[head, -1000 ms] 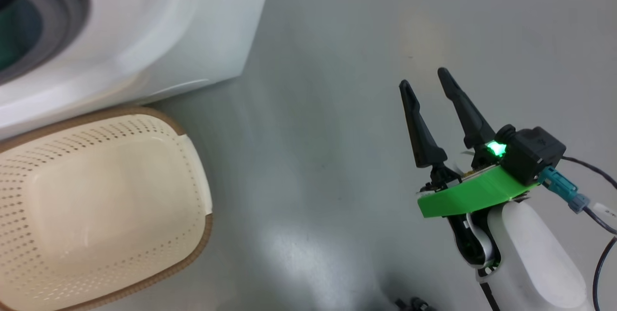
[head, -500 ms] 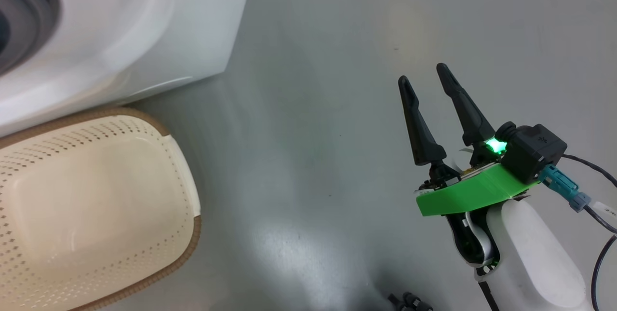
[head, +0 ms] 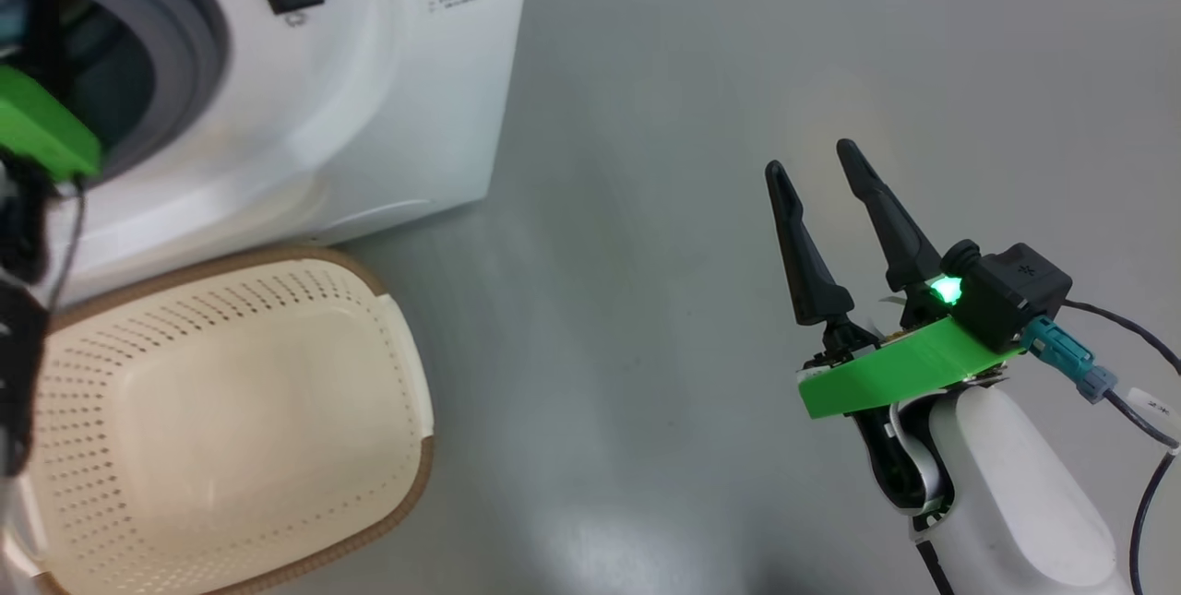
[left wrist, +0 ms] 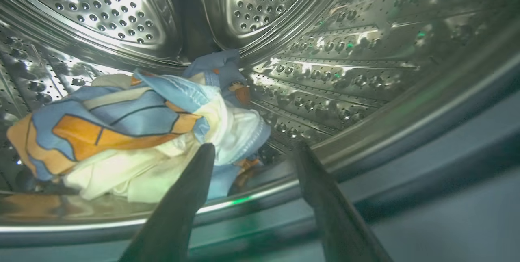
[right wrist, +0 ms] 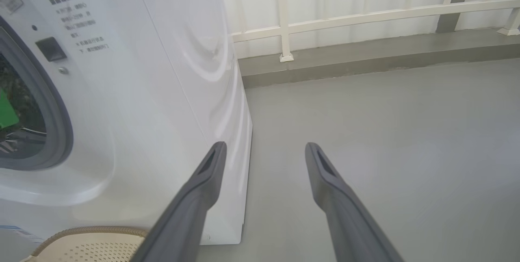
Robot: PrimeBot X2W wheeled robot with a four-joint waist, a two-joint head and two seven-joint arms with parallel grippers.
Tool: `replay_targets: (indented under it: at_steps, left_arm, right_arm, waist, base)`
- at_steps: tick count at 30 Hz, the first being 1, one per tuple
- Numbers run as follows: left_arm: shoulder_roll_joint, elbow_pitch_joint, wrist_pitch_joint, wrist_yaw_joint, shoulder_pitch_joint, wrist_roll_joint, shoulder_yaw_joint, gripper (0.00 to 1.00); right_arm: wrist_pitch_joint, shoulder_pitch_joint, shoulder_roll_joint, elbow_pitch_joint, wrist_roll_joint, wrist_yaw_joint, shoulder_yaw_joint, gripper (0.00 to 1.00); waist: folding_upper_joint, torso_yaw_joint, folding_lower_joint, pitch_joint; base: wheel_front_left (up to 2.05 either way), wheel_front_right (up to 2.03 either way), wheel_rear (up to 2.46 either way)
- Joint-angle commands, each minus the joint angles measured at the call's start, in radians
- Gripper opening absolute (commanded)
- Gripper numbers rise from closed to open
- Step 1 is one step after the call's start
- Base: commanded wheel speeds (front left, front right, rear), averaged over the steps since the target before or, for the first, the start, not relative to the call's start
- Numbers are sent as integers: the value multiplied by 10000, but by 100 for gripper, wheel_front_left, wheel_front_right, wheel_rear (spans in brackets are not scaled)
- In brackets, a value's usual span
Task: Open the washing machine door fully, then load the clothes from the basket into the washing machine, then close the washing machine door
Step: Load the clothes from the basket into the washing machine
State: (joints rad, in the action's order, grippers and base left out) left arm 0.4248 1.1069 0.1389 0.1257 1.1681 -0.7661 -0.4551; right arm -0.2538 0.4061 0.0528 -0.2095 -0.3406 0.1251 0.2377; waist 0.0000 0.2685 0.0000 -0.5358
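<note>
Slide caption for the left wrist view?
Open left end effector at the washing machine opening, clothes piled loose inside.

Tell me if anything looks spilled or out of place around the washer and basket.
Nothing stands out. The clothes lie heaped inside the drum, the basket sits upright by the washing machine with no clothes in it, and nothing is spilled on the floor.

Clothes (left wrist: 122, 128) inside the steel drum (left wrist: 345, 63)

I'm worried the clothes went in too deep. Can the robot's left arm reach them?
Probably yes. The open left gripper points into the drum, and the clothes lie right ahead of it with nothing in between.
</note>
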Motion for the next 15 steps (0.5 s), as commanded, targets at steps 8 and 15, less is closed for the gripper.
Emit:
replay_targets:
  at_steps: [8,15]
  left_arm:
    - [351,-741,908,50,-1269,-444,-323,100]
    - [347,-1503,1214,50,-2611,-640,-254,100]
  right_arm:
    - [-80,-283,179,-90,-65,56,268,100]
    - [-80,-461,409,-307,-256,56,373,100]
  waist:
    - [0,-833,0,1326]
    - [0,-1193,0,2218]
  base:
    - [0,0,0]
    - [0,0,0]
